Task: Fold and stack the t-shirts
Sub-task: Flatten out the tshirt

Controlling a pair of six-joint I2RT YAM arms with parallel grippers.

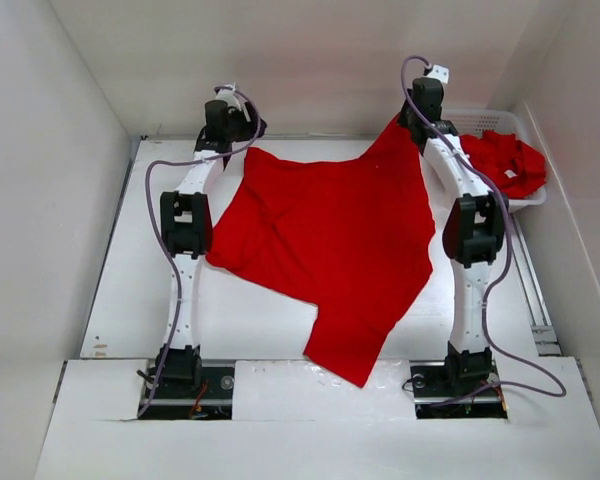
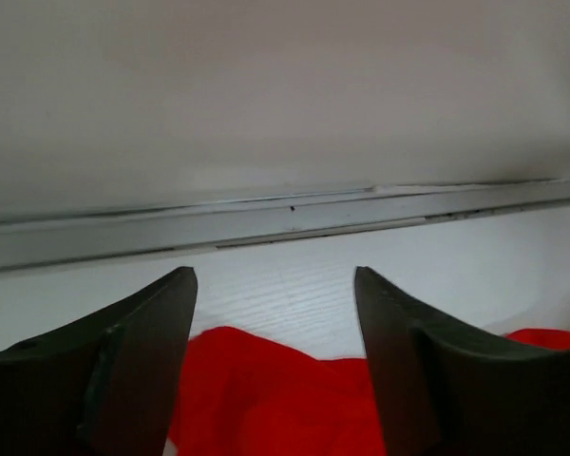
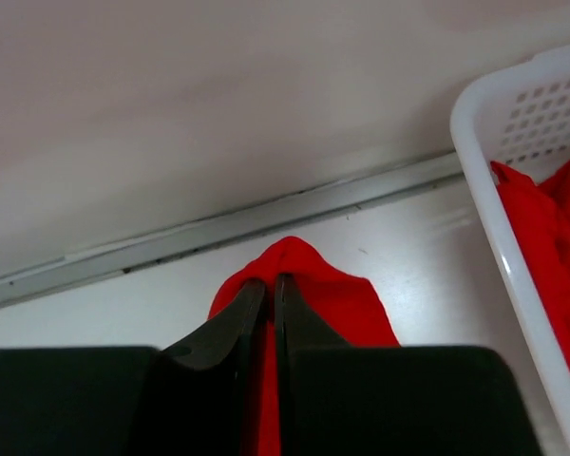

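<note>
T-shirt (image 1: 330,240) corner pinched in right fingers (image 3: 252,318) (lifted); left fingers (image 2: 161,323) parted, empty, over its edge.

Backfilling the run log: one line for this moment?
shirt: spread on table, unfolded | left gripper: open over shirt edge | right gripper: shut on shirt corner | basket: holds other shirts

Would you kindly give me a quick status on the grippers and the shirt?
Left gripper open at shirt edge. Right gripper shut on shirt corner, held up. More shirts in basket; nothing blocking.
</note>
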